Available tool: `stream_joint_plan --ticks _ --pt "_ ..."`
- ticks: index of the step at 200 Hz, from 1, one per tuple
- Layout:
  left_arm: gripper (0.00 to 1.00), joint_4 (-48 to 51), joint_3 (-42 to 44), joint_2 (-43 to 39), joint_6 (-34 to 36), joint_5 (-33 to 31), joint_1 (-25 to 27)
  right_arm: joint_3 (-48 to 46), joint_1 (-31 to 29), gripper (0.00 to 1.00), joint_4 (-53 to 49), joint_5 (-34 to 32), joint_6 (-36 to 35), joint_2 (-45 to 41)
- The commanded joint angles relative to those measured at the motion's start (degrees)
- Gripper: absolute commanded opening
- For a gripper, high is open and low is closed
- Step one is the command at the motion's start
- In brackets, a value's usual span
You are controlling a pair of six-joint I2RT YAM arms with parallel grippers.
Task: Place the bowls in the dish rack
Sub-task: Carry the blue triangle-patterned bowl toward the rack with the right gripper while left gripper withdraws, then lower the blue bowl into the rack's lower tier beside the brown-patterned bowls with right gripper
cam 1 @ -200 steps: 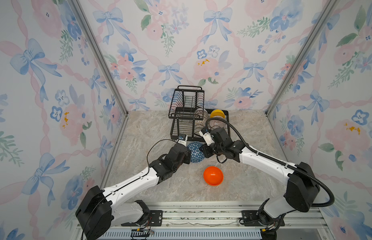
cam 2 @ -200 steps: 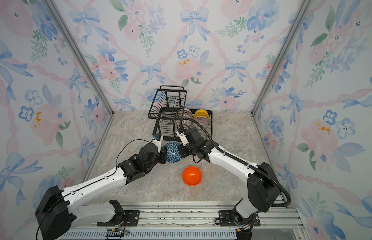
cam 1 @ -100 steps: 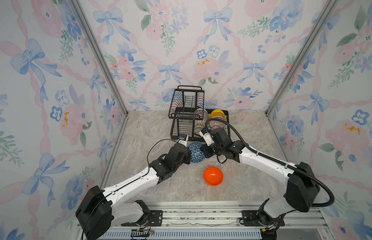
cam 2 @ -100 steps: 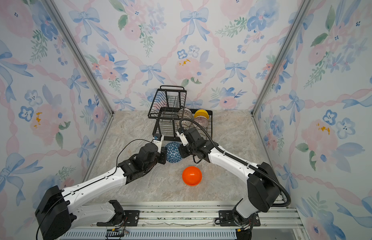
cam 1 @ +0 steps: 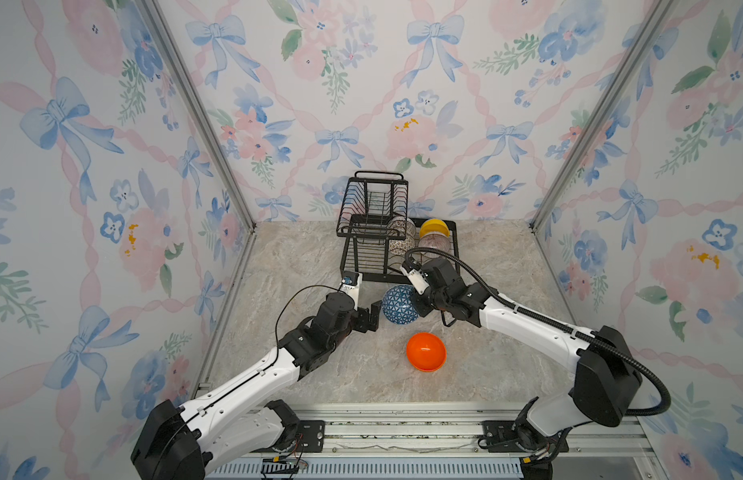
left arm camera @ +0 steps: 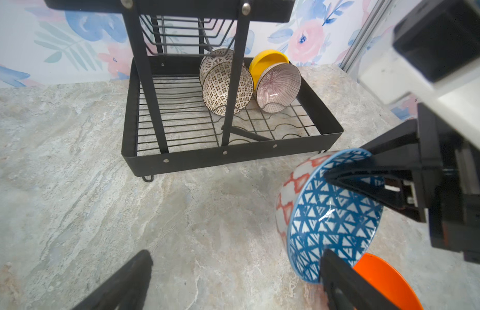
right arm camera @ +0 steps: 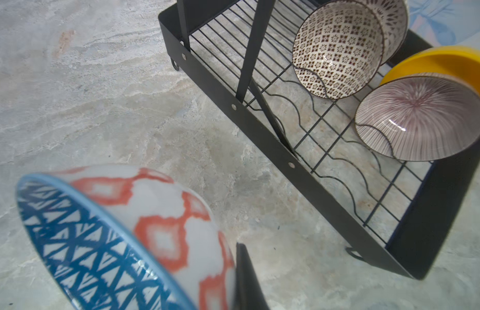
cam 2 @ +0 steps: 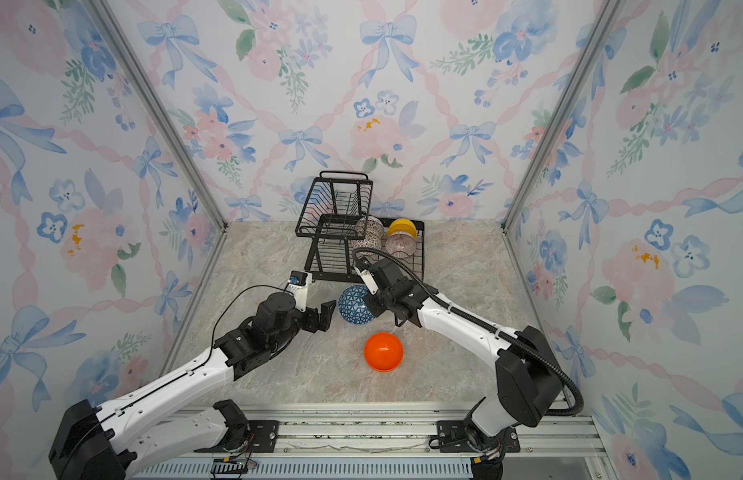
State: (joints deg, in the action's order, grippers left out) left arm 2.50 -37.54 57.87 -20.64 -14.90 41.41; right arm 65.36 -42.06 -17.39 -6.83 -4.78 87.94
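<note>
Bowls: six counted. Small round blue bowl [cam 1: 399, 304], white triangles inside, red diamonds on white outside: tipped on edge just in front of black metal wire dish rack [left arm camera: 206, 158], rim pinched between closed jaws of right gripper [left arm camera: 346, 164]; contact with table not clear. Left gripper [cam 1: 370, 316] spread wide, nothing held, just beside same bowl.

Plain orange bowl [cam 1: 426, 351] alone on table, near blue one, toward front rail [cam 1: 403, 424].

Four more on edge in rack's lower tray, right part in both top views:
- two white bowls with dark patterns, front [left arm camera: 226, 88] and rear [left arm camera: 214, 57], one against the other
- plain yellow bowl [left arm camera: 265, 60] at back
- pinkish ribbed bowl [left arm camera: 277, 87] in front of it

Tray's front wall between held bowl and those four. Two black uprights [left arm camera: 146, 80] and raised basket tier [cam 1: 367, 234] over tray's left part.

Two white-and-black arms.

Grey-beige marbled tabletop [cam 1: 299, 270]. Three walls [cam 1: 361, 83] papered with blue bows and pink flowers; aluminium corner posts [cam 1: 203, 124].
</note>
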Motion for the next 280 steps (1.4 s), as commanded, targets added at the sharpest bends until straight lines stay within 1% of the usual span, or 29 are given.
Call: stream_joint_plan --ticks 1,52,73,95,112,166,213,221,248,263,280 --pt "0.98 1.45 1.78 -2.00 -1.56 1.90 -0.95 -0.82 0.06 0.00 5.42 -4.95 -6.12 -2.41" --pt "0.98 1.45 3.78 -3.20 -2.72 3.86 -1.94 -2.78 0.15 0.00 12.75 -11.79 -15.25 -2.80" --pt "0.98 1.40 3.76 -3.00 -2.68 4.30 -2.19 -2.72 0.24 0.00 15.44 -14.63 -19.34 -1.44" --pt "0.98 1.30 3.87 -2.86 -2.67 4.44 -2.34 -2.51 0.23 0.00 18.81 -19.08 -24.28 0.62" --pt "0.98 1.36 3.77 -2.76 -2.67 4.76 -2.52 -2.91 0.16 0.00 21.66 -20.68 -27.78 1.76" --pt "0.98 1.34 3.79 -2.50 -2.56 5.31 -3.09 -5.95 0.61 0.00 36.78 -27.80 -39.39 5.15" --pt "0.98 1.46 3.92 -2.68 -2.33 5.73 -3.39 -7.78 1.46 0.00 46.38 -27.97 -47.03 6.55" --pt "0.98 1.45 3.96 -2.72 -2.33 5.75 -3.44 -7.97 1.84 0.00 47.71 -27.97 -47.93 8.14" --pt "0.98 1.45 4.31 -2.85 -2.44 5.71 -3.52 -9.01 2.94 0.00 52.73 -27.58 -49.86 8.45" --pt "0.98 1.45 4.37 -2.85 -2.33 5.78 -3.61 -10.84 3.22 0.00 58.72 -26.51 -53.08 8.98" --pt "0.98 1.45 4.47 -2.85 -2.28 5.89 -3.79 -11.53 3.53 0.00 64.18 -26.80 -58.05 11.05"
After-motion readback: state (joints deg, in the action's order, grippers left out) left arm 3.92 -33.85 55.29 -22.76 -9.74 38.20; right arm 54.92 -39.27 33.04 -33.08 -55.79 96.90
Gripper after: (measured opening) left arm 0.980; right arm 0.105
